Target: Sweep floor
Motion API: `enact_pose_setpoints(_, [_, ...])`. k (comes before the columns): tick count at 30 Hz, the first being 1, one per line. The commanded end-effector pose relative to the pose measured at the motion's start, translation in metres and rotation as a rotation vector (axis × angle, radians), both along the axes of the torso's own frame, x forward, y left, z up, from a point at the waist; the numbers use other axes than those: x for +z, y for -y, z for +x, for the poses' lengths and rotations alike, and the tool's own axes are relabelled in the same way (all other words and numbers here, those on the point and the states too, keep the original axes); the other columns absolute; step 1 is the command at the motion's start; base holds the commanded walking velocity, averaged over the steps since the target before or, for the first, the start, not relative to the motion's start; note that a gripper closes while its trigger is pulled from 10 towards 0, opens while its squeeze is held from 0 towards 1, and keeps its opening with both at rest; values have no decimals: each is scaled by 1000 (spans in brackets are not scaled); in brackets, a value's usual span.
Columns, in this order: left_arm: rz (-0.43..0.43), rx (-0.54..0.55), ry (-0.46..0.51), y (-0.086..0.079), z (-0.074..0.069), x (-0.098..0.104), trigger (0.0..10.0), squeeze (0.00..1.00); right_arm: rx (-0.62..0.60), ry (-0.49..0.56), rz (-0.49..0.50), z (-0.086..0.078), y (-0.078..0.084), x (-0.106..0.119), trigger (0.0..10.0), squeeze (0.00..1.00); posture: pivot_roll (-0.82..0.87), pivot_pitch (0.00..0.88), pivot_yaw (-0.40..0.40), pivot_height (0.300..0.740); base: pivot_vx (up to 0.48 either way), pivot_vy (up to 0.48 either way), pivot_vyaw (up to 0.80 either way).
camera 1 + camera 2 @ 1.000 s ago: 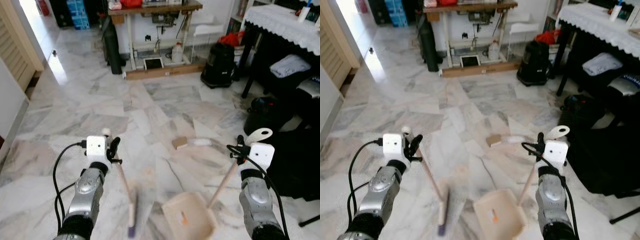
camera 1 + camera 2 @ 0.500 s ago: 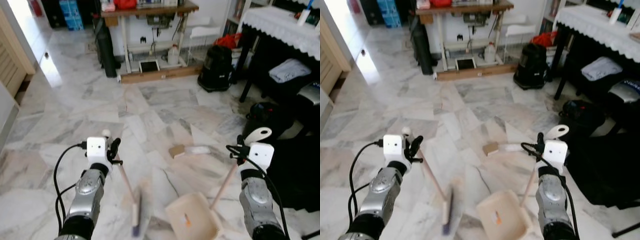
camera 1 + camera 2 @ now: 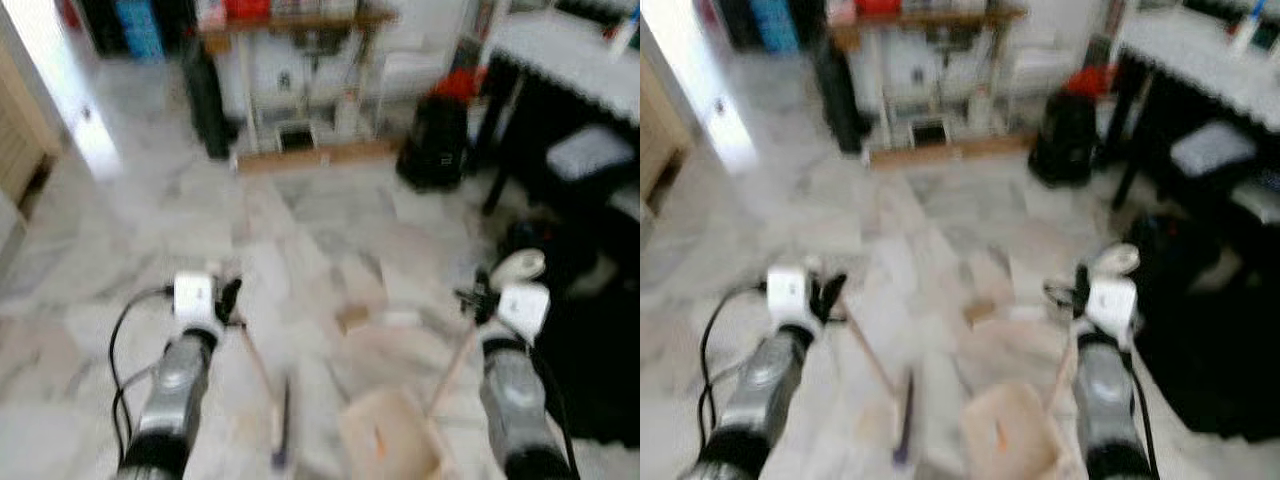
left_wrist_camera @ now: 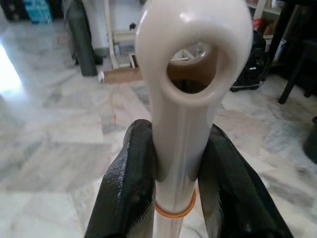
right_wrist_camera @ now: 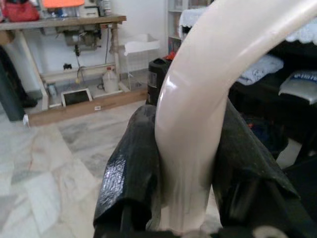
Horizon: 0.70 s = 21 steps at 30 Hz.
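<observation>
Nearest, the left pincer (image 4: 171,163) is clamped on the broom (image 3: 262,385) handle just below its looped tip, a black finger (image 4: 124,183) pressed to each side. The stick slants down and forward to the brush head, which sits on the floor (image 3: 130,230) just left of the dustpan (image 3: 390,440). The right pincer (image 5: 185,163) grips the dustpan's pale curved handle the same way, and the pan lies flat on the floor with a small orange speck inside it.

A little beyond the dustpan lies the debris (image 3: 352,318) — a small tan block with a whitish scrap beside it, both on bare marble and apart from broom and pan. The head views are blurred, so finer dirt cannot be made out.

Farther off, past the debris, a counter (image 3: 290,25) stands against the wall with a black vacuum cleaner to its right.

The step in hand looks like closing on the debris. To do it well, the pan's lip should rest flush on the floor just short of the block, mouth facing it, and the brush should reach past the block and draw it back in one low stroke — light pressure, so the scrap does not flick aside.
</observation>
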<state>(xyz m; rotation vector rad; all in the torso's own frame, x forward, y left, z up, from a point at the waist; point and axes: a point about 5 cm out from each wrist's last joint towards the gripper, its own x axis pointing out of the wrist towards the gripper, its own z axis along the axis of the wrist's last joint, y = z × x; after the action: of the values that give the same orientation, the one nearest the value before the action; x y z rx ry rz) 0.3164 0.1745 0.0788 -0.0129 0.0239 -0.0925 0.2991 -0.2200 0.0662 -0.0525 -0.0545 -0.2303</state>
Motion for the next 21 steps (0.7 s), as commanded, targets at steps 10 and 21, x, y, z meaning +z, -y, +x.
enact_pose_setpoints(10, [-3,-15,40,5,4,9,10000,0,-15,15,-5,0,4,3,10000,0,-70,0,36,740,372,0,0])
enact_pose_setpoints(21, [-5,-15,40,6,3,8,10000,0,-12,13,-4,-1,4,2,10000,0,-69,0,32,740,373,0,0])
